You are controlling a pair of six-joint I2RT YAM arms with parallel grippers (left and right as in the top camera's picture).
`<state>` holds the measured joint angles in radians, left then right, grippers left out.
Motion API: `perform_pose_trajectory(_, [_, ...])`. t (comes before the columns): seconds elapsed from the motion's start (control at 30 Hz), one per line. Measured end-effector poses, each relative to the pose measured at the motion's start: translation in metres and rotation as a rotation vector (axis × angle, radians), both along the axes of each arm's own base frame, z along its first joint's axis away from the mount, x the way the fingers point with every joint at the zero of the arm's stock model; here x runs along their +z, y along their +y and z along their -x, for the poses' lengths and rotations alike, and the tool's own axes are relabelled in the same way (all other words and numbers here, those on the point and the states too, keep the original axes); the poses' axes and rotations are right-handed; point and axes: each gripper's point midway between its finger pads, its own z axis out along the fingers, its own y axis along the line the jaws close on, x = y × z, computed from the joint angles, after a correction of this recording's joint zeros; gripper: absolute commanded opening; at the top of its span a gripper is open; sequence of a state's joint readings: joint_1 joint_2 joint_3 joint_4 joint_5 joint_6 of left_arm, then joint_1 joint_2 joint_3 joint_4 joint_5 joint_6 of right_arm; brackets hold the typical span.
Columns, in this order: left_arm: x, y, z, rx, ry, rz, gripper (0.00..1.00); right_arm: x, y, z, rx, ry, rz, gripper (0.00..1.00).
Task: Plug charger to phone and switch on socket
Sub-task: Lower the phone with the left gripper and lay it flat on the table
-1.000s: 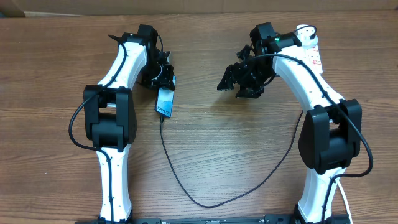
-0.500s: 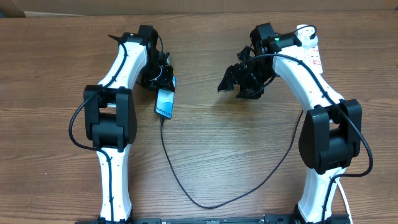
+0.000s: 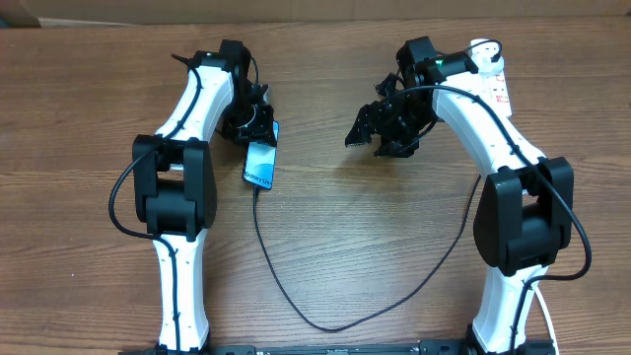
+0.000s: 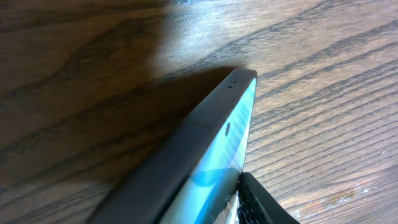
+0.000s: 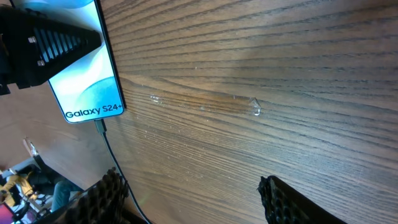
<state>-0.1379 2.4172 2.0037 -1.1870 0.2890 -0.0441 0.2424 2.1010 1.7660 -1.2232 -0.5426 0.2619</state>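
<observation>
Loosely at the phone: left gripper part open, right gripper spread

Up close, the left gripper [image 3: 253,125] is part open around the upper short end of the Galaxy S24+ phone [image 3: 260,163]. One ribbed black finger [image 5: 55,42] lies across the light blue screen, and the left wrist camera shows a pad [image 4: 261,202] close to the glass beside the dark edge. From there the phone slants away with its screen up (the name is printed in black near its lower short end). It casts a broad shadow on the wooden table [image 3: 355,237].

At that lower end the charger [image 3: 296,306] has its small black connector seated in the port. Its thin black cable runs down from the phone, loops wide, then climbs to the right of the phone towards a white round plug [image 3: 481,47] on the white power strip [image 3: 500,87]. The strip lies well to the phone's right. Its red switches are too small to read.

Between phone and strip, the right gripper [image 3: 367,136] hangs over bare wood with its fingers wide apart, gripping nothing.
</observation>
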Motion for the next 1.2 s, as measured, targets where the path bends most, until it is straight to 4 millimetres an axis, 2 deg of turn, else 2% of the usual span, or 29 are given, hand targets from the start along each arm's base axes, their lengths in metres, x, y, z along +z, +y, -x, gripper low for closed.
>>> perform_pose_trajectory(0.23, [0.0,0.001,0.0,0.0,0.001,-0.006,0.34,0.0,0.0,0.0,0.001,0.0,0.0,0.7])
perform_pose_trajectory(0.43, [0.0,0.004,0.001,-0.001,0.003,-0.022,0.4,0.0,0.0,0.0,0.001,0.001,0.0,0.7])
perform_pose_trajectory(0.73, [0.0,0.007,0.001,-0.001,-0.001,-0.043,0.4,0.0,0.0,0.0,0.0,0.001,0.001,0.7])
perform_pose_trajectory(1.2, [0.001,0.011,0.001,-0.001,-0.001,-0.067,0.54,0.0,0.0,0.0,0.001,0.001,0.001,0.7])
